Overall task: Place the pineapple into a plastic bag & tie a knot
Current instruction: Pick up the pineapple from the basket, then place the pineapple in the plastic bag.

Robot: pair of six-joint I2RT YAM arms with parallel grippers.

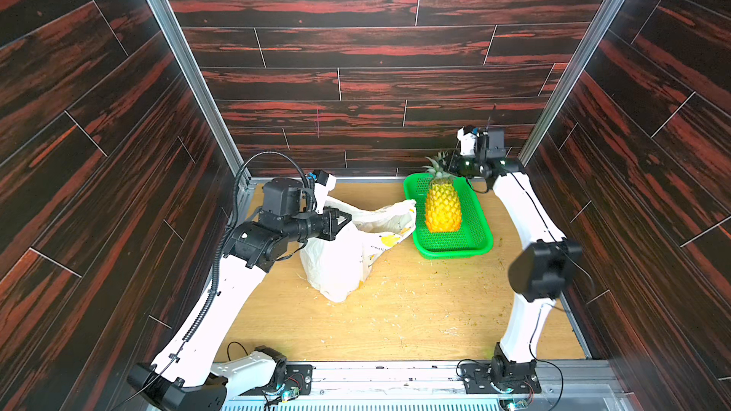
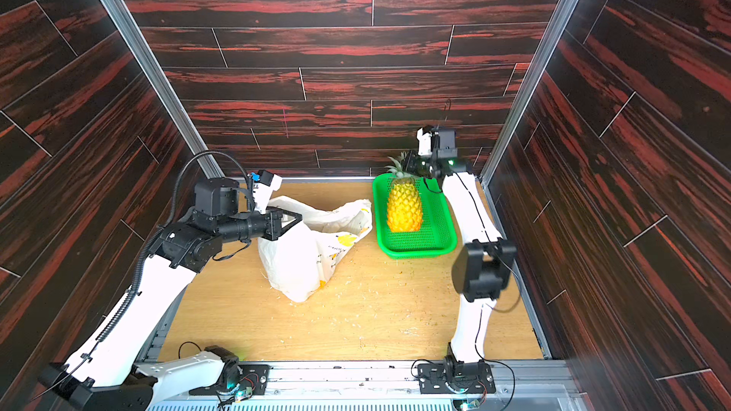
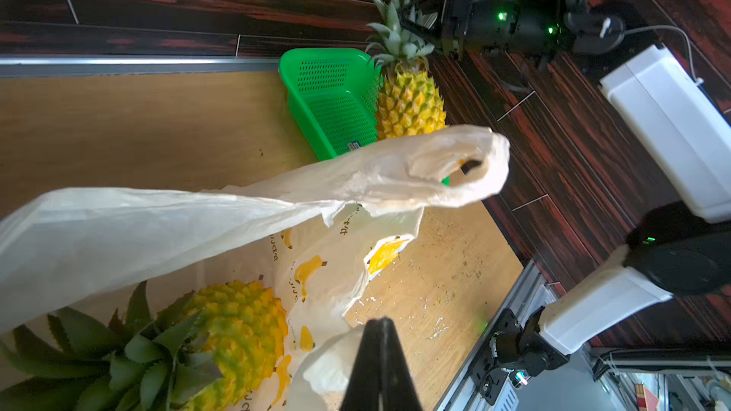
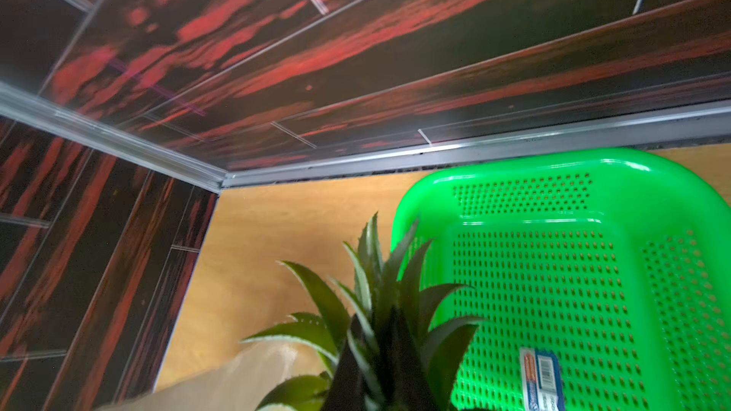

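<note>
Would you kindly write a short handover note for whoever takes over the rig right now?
Left gripper: shut on the bag rim, holding it up.
Right gripper: shut on the crown of the basket pineapple, which hangs above the green basket.
Bagged pineapple: lying inside the bag, seen in the left wrist view.
Done: one pineapple bagged, the other gripped.
Left: probably carry the basket pineapple into the bag, then tie the free handle to the held one; no knot yet.
</note>
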